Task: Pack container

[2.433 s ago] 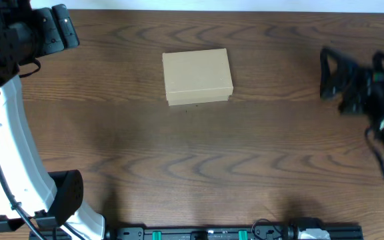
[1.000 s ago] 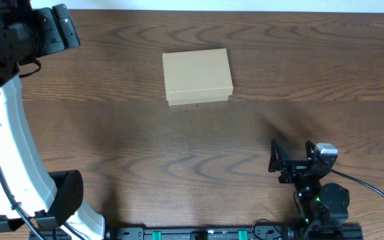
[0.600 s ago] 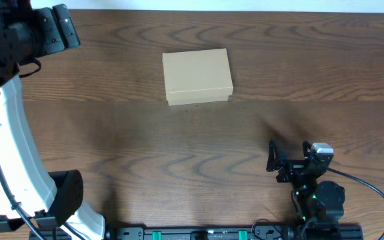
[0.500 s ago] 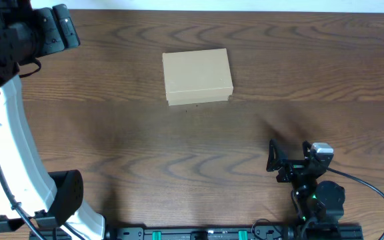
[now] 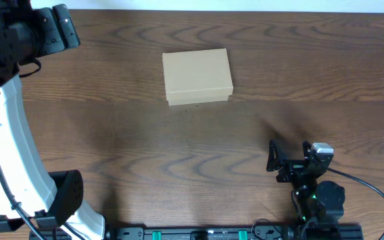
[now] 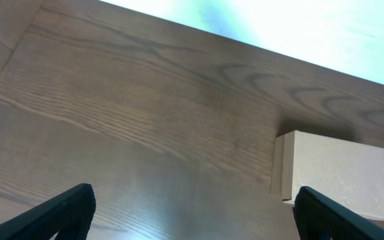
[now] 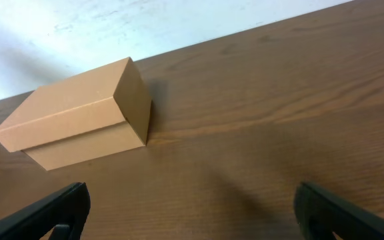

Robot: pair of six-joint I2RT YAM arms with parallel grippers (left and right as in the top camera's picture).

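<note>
Packing looks done I guess: tan cardboard box (image 5: 197, 75) sits closed on wooden counter (image 5: 292, 73); left end effector (image 6: 202, 213) and right end effector (image 7: 193, 212) wide open, empty.

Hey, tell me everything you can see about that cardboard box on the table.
The cardboard box is small, rectangular, plain tan and unmarked, and looks like smooth card. Its lid is shut and sits flat over a slightly narrower base, with the seam showing along the side. It rests flat and upright on the dark wooden table, toward the far middle, turned a little off square. Only the table touches it. Nothing lies on top, and whatever is inside is hidden.
</note>
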